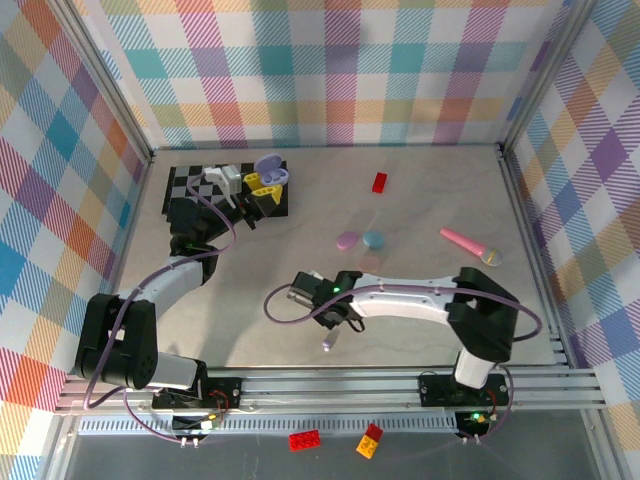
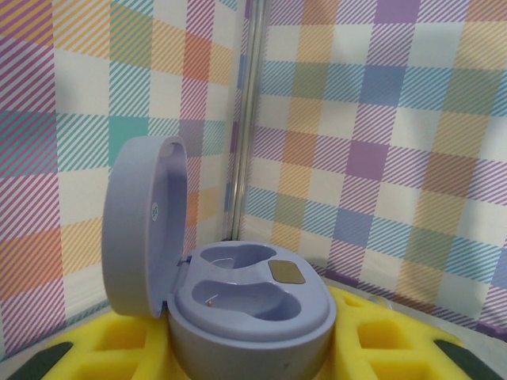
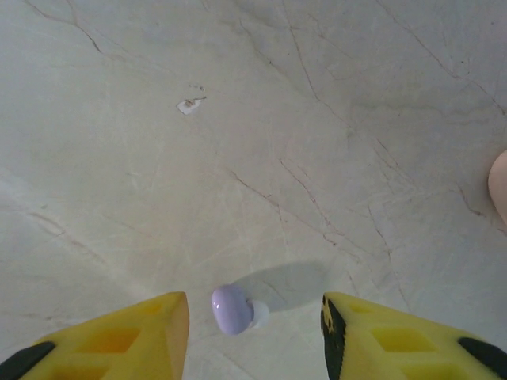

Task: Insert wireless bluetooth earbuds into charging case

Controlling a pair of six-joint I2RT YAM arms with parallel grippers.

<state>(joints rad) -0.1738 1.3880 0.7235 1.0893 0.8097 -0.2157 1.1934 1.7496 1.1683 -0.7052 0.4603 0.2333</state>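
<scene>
Tabletop [image 1: 430,200] pale, veined — lilac earbud [image 3: 232,309] on it — plaid walls [image 1: 330,70].

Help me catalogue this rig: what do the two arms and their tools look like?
Left arm is mostly black; right arm has a white link between black joints. A purple cable loops along each. Left tool and right tool have yellow pocketed fingers with black patches.

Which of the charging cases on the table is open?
The lavender case at far left, its lid raised; the lilac-pink case and blue case at centre lie shut.
</scene>
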